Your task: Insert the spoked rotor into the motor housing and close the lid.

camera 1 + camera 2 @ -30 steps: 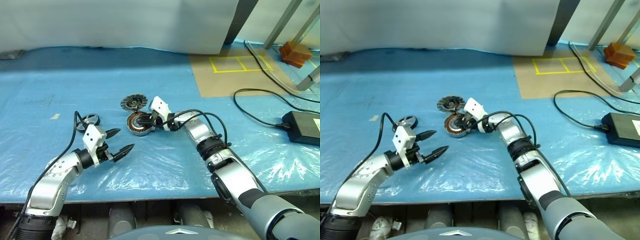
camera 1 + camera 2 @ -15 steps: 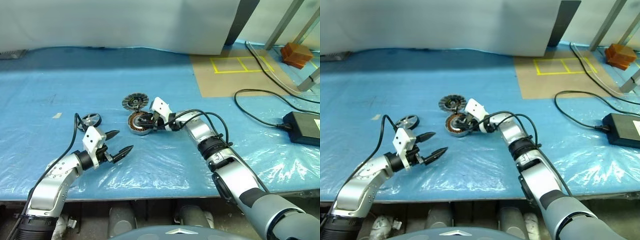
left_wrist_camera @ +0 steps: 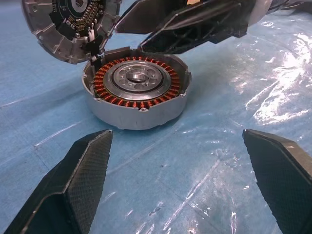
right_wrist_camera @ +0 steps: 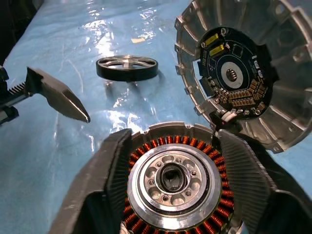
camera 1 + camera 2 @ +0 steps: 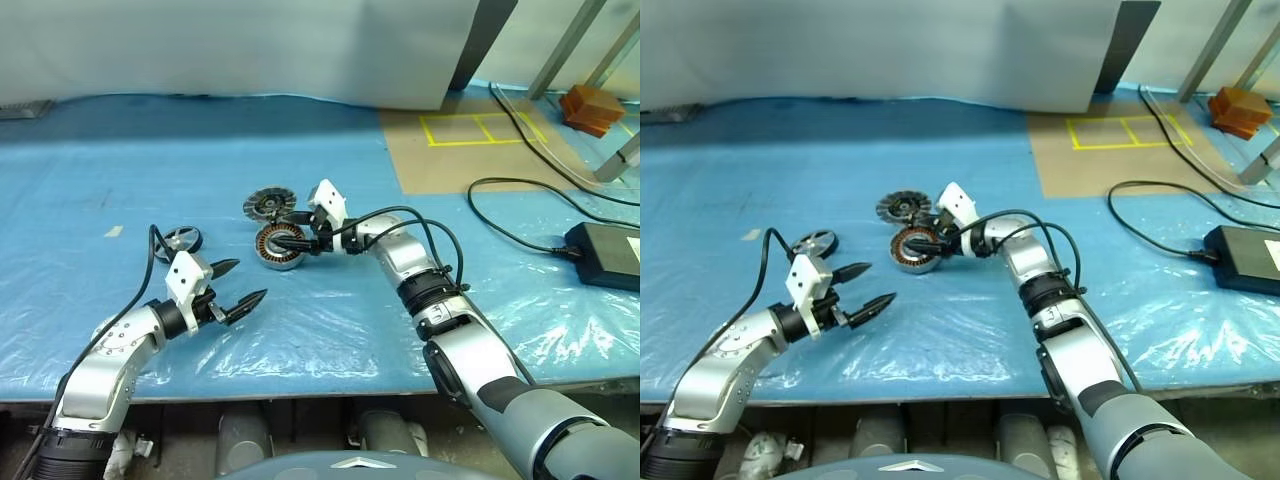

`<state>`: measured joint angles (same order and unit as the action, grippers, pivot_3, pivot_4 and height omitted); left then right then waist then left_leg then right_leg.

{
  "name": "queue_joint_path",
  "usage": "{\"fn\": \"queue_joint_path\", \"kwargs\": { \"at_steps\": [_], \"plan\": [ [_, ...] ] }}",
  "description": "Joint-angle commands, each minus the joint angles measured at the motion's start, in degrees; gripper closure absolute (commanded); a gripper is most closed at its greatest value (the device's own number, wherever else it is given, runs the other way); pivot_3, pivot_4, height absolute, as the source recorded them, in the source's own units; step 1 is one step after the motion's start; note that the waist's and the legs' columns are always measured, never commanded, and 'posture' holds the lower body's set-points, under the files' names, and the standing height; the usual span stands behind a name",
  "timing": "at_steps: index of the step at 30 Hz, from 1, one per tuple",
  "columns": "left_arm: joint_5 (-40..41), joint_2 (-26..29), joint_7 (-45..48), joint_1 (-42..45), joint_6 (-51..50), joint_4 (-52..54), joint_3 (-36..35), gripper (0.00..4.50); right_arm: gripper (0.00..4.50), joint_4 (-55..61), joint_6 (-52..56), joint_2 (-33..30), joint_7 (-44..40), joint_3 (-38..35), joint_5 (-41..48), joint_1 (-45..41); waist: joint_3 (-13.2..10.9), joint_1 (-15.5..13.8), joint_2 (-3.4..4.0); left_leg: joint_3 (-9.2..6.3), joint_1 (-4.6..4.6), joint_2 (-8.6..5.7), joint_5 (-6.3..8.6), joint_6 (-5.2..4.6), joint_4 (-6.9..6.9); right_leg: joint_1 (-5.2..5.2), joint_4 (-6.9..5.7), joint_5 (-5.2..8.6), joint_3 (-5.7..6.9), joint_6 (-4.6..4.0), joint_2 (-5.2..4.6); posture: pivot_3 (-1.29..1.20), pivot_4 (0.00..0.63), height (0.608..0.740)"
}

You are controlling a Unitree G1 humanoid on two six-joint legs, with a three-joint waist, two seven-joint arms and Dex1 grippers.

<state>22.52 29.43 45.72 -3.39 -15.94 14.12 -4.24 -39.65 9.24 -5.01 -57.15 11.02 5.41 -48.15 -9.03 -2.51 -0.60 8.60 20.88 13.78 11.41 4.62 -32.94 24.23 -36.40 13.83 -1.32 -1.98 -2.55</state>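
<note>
spoked rotor (image 5: 181, 238) apart, lid (image 5: 267, 204) beside motor housing (image 5: 277, 246)

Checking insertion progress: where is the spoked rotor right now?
The spoked rotor lies flat on the blue sheet, left of the motor housing, just beyond the left claw.

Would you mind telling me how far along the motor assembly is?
Early. The motor housing lies open with bare windings, its lid tipped back. The right gripper hovers open over the housing. The spoked rotor lies apart, unpicked, beyond the open left gripper. Inserting and closing remain.

motor housing (image 4: 178, 183) near rim cut off by frame edge.
</note>
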Motion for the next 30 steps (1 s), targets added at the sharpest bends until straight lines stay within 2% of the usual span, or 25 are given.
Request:
{"fn": "queue_joint_path", "kwargs": {
  "at_steps": [1,6,7,15,24,28,30],
  "plan": [
    [0.11,-0.27,-0.1,0.14,1.05,1.16,0.3,0.0,2.59,1.12,-0.34,0.89,0.59,0.96,-0.49,0.56,0.0,0.07,0.0,0.0,0.02,0.0,0.0,0.0,0.0,0.03,0.0,0.0,0.0,0.0,0.0,0.0,0.15,0.74],
    [0.07,-0.3,-0.15,0.03,1.0,1.31,0.28,0.0,4.29,-1.02,-1.16,2.08,3.64,1.46,-2.03,0.78,0.0,0.07,0.01,0.0,0.02,0.0,0.0,0.0,0.01,0.03,0.0,0.0,-0.01,0.0,0.0,0.0,0.15,0.74],
    [0.12,-0.29,-0.15,-0.08,0.96,1.41,0.24,0.0,4.45,-1.21,-0.89,2.35,3.65,1.22,-1.81,0.64,0.0,0.07,0.01,0.0,0.02,0.0,0.0,0.01,0.01,0.04,0.01,0.0,-0.01,0.0,0.0,0.0,0.15,0.74],
    [0.23,-0.22,-0.39,-0.37,0.67,1.87,0.17,0.0,4.45,-3.32,-1.19,3.63,5.67,0.93,-2.19,-0.65,-0.01,0.1,0.01,0.01,0.03,0.0,0.0,0.01,0.02,0.05,0.01,0.0,-0.01,0.0,-0.01,0.0,0.15,0.74],
    [0.19,-0.5,-0.94,-0.16,0.46,2.28,0.52,0.0,4.45,-13.79,-8.66,1.54,12.44,10.82,-15.66,-0.36,0.05,0.22,0.08,0.1,-0.29,-0.01,0.01,0.01,0.04,-0.11,-0.03,0.04,-0.07,-0.05,-0.03,0.0,0.15,0.74],
    [0.3,-0.48,-1.15,-0.46,0.44,2.51,0.53,0.0,4.45,-13.95,-8.13,1.56,12.14,10.41,-15.58,-1.14,0.04,0.17,0.1,0.22,-0.75,-0.09,0.02,-0.02,0.12,-0.42,-0.03,0.1,-0.2,-0.09,-0.1,0.0,0.15,0.74],
    [0.36,-0.5,-1.19,-0.45,0.38,2.55,0.6,0.0,4.45,-11.12,-7.43,2.71,9.08,7.11,-10.85,-1.06,0.04,0.13,0.1,0.23,-0.81,-0.1,0.04,-0.04,0.13,-0.48,-0.03,0.1,-0.21,-0.09,-0.12,0.0,0.15,0.74]
  ]
}}
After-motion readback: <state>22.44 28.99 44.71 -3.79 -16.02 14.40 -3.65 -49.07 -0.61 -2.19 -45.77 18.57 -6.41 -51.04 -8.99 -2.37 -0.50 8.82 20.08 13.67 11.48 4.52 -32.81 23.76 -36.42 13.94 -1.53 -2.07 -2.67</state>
